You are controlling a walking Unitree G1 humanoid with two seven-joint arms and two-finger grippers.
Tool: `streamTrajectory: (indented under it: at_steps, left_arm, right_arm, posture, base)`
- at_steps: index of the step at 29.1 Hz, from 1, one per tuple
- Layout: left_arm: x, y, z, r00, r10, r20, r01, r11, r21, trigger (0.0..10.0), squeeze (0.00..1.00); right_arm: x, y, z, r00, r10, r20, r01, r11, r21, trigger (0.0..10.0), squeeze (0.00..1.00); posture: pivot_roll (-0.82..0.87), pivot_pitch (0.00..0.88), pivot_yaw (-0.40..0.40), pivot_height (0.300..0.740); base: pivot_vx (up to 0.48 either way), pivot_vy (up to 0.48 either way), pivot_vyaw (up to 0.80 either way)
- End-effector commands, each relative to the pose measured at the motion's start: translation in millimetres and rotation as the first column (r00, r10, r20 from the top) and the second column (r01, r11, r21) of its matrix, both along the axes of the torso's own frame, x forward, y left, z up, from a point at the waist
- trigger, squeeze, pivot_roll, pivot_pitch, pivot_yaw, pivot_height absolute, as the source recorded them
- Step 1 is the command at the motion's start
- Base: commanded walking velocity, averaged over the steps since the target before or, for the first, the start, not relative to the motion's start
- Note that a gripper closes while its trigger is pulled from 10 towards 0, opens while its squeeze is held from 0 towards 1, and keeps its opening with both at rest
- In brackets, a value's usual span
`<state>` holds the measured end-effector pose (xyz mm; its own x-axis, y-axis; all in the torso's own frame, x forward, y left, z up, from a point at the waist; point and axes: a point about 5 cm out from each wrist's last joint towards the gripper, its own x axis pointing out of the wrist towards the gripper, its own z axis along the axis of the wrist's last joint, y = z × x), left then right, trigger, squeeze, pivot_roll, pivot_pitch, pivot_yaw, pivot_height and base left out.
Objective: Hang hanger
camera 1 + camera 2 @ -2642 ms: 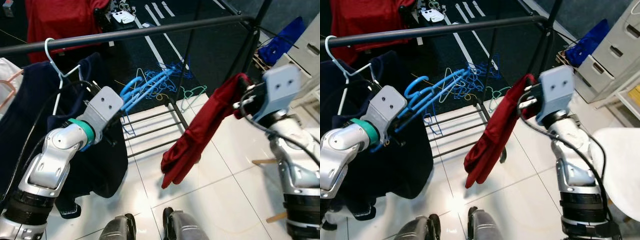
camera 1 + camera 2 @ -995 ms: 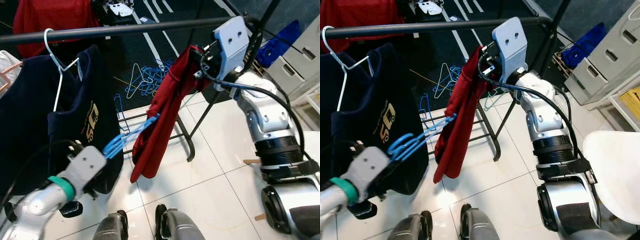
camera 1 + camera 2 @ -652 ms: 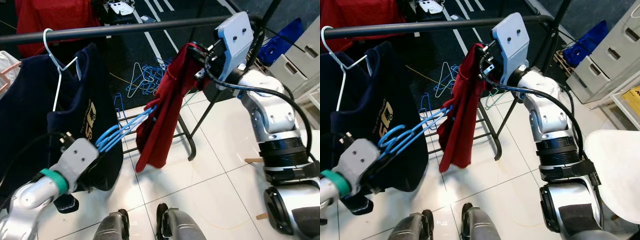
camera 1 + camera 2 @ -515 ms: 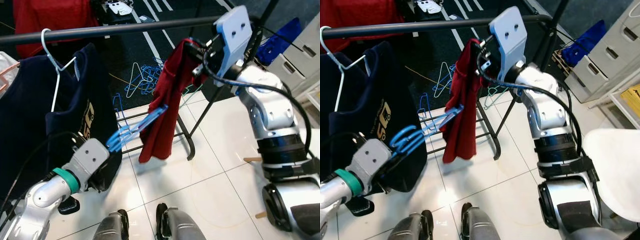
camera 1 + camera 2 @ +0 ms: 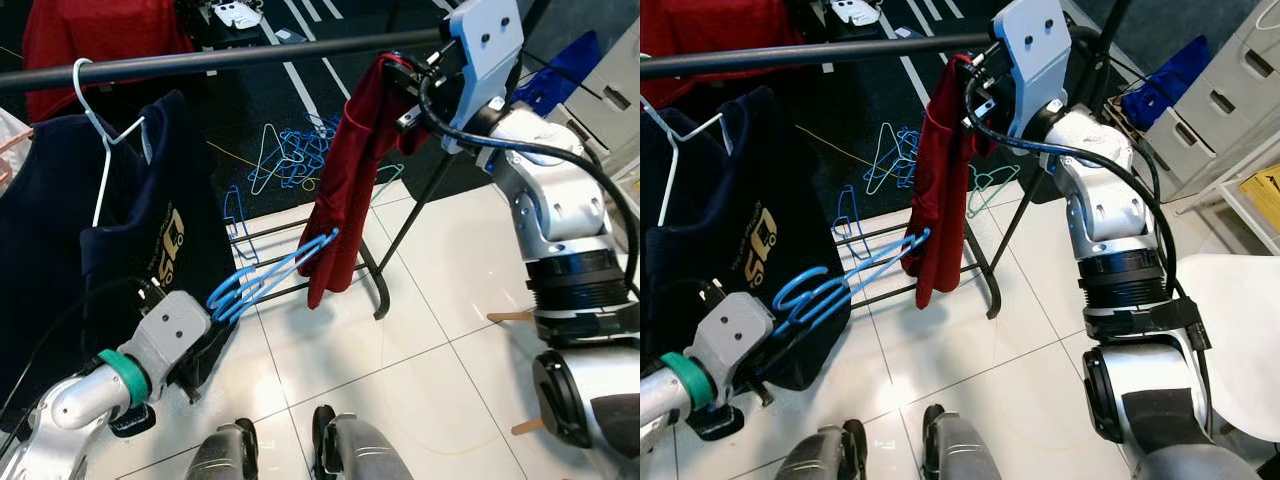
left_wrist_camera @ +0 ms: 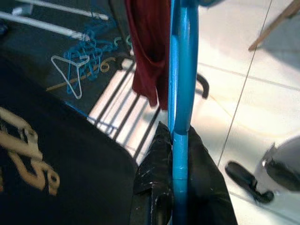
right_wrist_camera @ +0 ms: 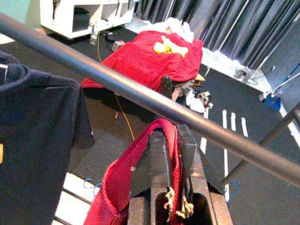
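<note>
At far left, a dark navy T-shirt with a tan print (image 5: 130, 230) hangs on a white wire hanger (image 5: 100, 150) hooked over the long black metal rail of the clothes rack (image 5: 250, 55). Below it the left gripper (image 5: 205, 345) is low, in front of the shirt's hem, its black fingers (image 6: 154, 180) pinching the bright blue plastic hangers (image 5: 275, 278); at least two lie stacked together, and an exact count cannot be made out. The blue hangers point up and to the right, their far end just beside the lower edge of a dark red garment (image 5: 345, 185).

That one red garment is draped from the right gripper (image 7: 171, 143), which is raised close under the rail near the rack's right end; its fingers (image 7: 157, 164) are pressed together on the bunched cloth at the top. The cloth hangs between the blue hangers and the rack's slanted black leg (image 5: 410, 210).

On the floor behind the rack lies a loose pile of more blue and pale wire hangers (image 5: 295, 160) on dark carpet, and a low black wire shelf (image 5: 285, 250) sits at the rack's foot over white tiles. Further back a red cloth (image 7: 150, 61) covers something, and a blue cloth (image 5: 1165, 75) rests beside grey drawers (image 5: 1230, 110) on the right.
</note>
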<state>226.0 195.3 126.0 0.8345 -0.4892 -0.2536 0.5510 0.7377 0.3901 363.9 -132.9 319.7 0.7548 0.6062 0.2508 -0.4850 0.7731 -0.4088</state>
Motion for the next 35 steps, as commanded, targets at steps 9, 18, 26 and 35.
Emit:
streamTrajectory:
  at_steps: [9, 18, 26, 35]
  left_arm:
    - [4.1, -11.3, -8.5, 1.0, 0.024, -0.013, -0.025, 0.999, -0.031, 10.0, 0.0]
    - [6.2, -2.6, -9.8, 0.997, 0.071, 0.002, -0.071, 0.997, -0.005, 10.0, 0.0]
    - [5.0, 11.1, -2.9, 0.995, 0.1, 0.019, -0.1, 0.995, 0.007, 10.0, 0.0]
    - [13.8, -4.0, -7.5, 0.993, 0.109, 0.037, -0.108, 0.994, -0.016, 10.0, 0.0]
  right_arm:
    - [-5.4, -1.5, 25.1, 0.998, 0.024, 0.059, -0.027, 0.998, 0.053, 10.0, 0.0]
    - [-6.5, -1.8, 33.5, 0.997, 0.034, 0.073, -0.038, 0.997, 0.065, 10.0, 0.0]
    - [-4.8, -4.7, 32.9, 0.997, 0.03, 0.068, -0.034, 0.998, 0.06, 10.0, 0.0]
    - [-5.8, -2.5, 35.9, 0.997, 0.043, 0.068, -0.048, 0.997, 0.066, 10.0, 0.0]
  posture:
    - [-0.1, 0.16, -0.048, 0.74]
    - [-0.11, 0.157, -0.054, 0.74]
    - [-0.1, 0.146, -0.061, 0.74]
    - [-0.11, 0.139, -0.065, 0.74]
  base:
    - [0.0, 0.0, 0.0]
    - [0.0, 0.0, 0.0]
    - [0.0, 0.0, 0.0]
    - [0.0, 0.0, 0.0]
